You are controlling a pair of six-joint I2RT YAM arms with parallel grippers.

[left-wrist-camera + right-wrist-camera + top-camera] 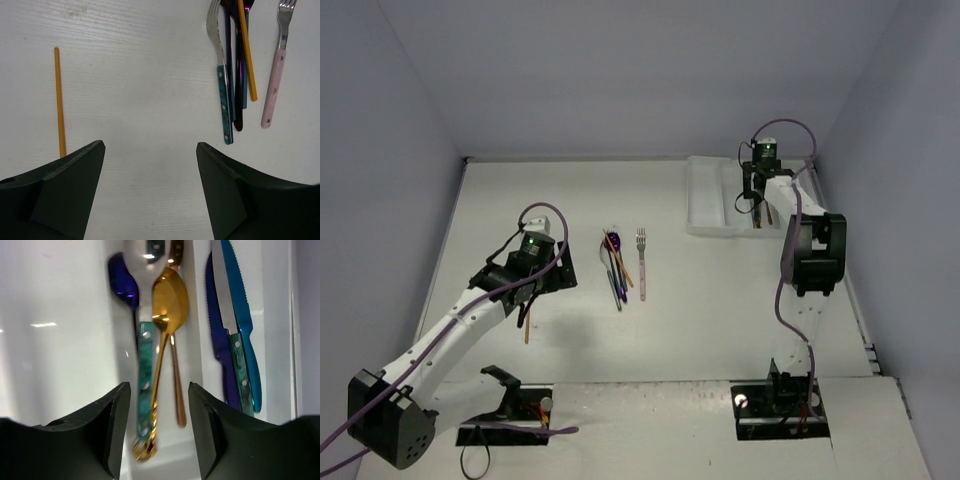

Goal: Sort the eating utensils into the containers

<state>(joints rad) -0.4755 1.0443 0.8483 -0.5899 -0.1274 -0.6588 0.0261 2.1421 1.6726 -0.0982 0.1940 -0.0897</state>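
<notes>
Overhead, the left claw (524, 305) hangs low over the counter (720, 320), just beside an orange stick (527, 328). A loose cluster of utensils (616, 268) and a pink-handled fork (642, 262) lie unsorted mid-counter. The right claw (757, 205) sits over the white tray (705, 205) at the far right.

From the left wrist, the left claw (150, 150) is spread wide and holds nothing. The orange stick (59, 100) lies flat, in line with the left finger rather than centred in the gap. Hazard: closing from this position would likely miss or flick the stick. It is thin and flush with the counter, so the pads may skid over it.

From the right wrist, the right claw (159, 390) is partly spread, pinching nothing. A gold spoon (170, 300) lies in a tray compartment directly below the gap. Its handle crosses a teal-handled spoon (146, 365), with a blue spoon (122, 285) and a copper spoon (176, 385) alongside. Three knives (243, 325) occupy the next compartment. Hazard: a skewed lift could snag the gold spoon's twisted handle end and drag it out.
</notes>
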